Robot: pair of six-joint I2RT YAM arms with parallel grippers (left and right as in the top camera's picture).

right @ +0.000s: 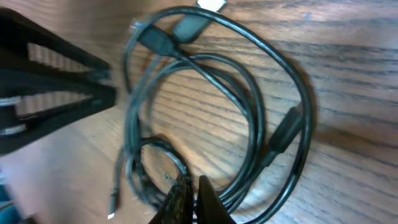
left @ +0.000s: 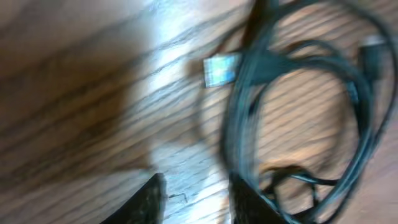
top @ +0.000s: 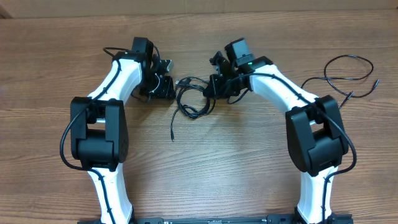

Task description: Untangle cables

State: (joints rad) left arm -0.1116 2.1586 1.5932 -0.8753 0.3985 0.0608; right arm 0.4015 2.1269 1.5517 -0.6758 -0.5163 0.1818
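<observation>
cables [top: 191,99] — one looped bundle lying on the table [top: 217,168] | left gripper [left: 196,200]: jaws apart, nothing held | right gripper [right: 193,200]: jaws together at the bundle, pinched strand not confirmed | risk: whole bundle is dragged and knot tightened if pulled without left counter-hold

Right gripper [right: 188,194] closed, tips at thin strand of cables [right: 255,118] (looped pile on wood table [right: 348,74]); left gripper [right: 111,86] beside it.

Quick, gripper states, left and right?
Left gripper: open, holding nothing.
Right gripper: shut, pinching a strand of the cables.
</observation>
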